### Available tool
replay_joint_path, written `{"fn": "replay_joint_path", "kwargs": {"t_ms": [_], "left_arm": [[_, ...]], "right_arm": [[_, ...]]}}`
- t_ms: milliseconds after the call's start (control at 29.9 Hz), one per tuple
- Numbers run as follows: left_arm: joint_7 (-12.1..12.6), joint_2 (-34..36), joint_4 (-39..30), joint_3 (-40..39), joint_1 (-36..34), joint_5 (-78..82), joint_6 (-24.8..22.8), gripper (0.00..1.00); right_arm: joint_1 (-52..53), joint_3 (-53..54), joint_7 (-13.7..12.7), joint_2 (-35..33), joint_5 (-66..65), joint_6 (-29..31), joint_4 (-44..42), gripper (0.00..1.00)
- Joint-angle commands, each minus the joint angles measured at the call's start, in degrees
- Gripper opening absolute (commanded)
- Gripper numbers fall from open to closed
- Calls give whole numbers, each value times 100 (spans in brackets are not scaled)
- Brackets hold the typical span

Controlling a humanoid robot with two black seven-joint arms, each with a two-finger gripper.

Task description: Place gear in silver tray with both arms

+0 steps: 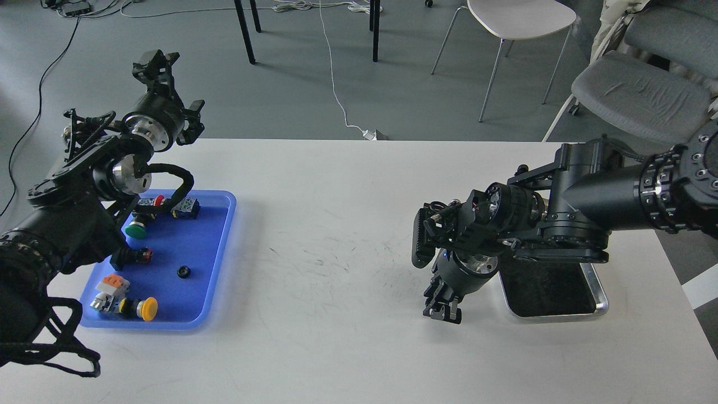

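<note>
The rectangular shiny metal tray [599, 303] with rounded corners and a dark mirror-like bottom lies on the scuffed matte white table [348, 235], partly under the right arm. The right gripper [442, 312] points down beside it, fingers indistinct. The left gripper [162, 84] spreads wide above the glossy blue plastic tray [221, 247], which holds a small black ring-shaped gear [183, 272].

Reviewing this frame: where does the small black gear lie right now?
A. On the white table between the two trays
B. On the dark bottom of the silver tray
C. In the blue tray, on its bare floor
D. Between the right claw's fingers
C: the small black gear lies on the bare floor of the blue tray, apart from the push buttons, while the silver tray shows nothing on its visible dark bottom.
</note>
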Motion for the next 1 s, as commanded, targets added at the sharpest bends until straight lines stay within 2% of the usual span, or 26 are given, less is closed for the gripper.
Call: {"fn": "replay_joint_path", "kwargs": {"t_ms": [0, 368, 635, 970], "left_arm": [[0, -8, 4, 0, 10, -2, 0, 99], [0, 1, 4, 0, 10, -2, 0, 99], [0, 9, 4, 18, 54, 7, 0, 99], [8, 9, 4, 26, 62, 15, -8, 99]], "right_arm": [[0, -14, 0, -9, -9, 3, 0, 29], [61, -66, 0, -44, -106, 3, 0, 2], [412, -5, 0, -482, -62, 3, 35, 1], [756, 22, 0, -1730, -88, 3, 202, 1]]}}
